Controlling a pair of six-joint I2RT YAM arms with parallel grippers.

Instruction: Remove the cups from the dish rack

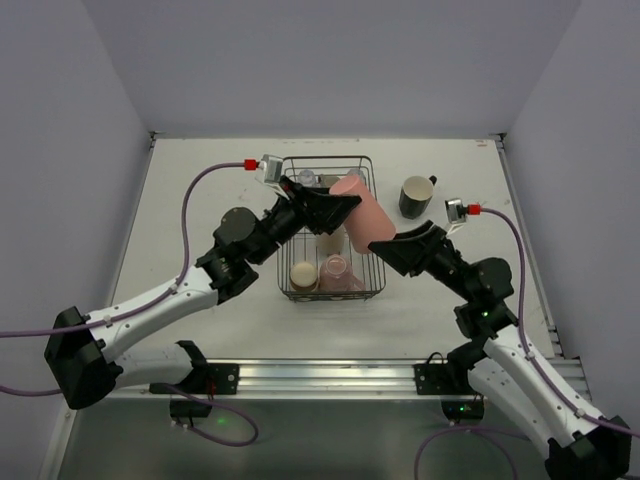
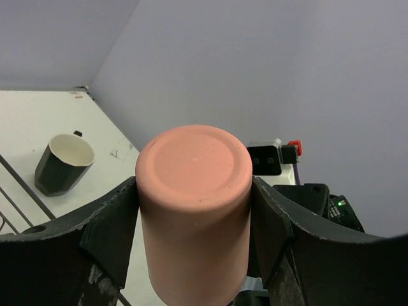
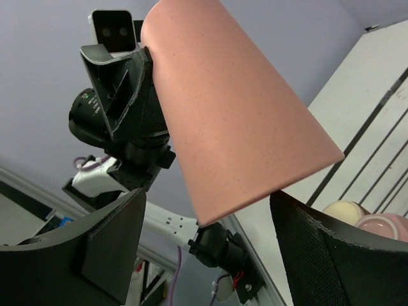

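A pink tumbler hangs tilted over the right side of the dish rack, with my left gripper shut on its base end. In the left wrist view both fingers press the tumbler's sides. My right gripper is open, its jaws standing either side of the tumbler's rim end. A gap shows beside its left finger. In the rack sit a beige cup, a pink cup and a clear glass. A black mug stands on the table to the rack's right.
The black mug stands upright near the table's back right. Walls close the table at the back and on both sides. The two arm bases sit on a rail at the near edge.
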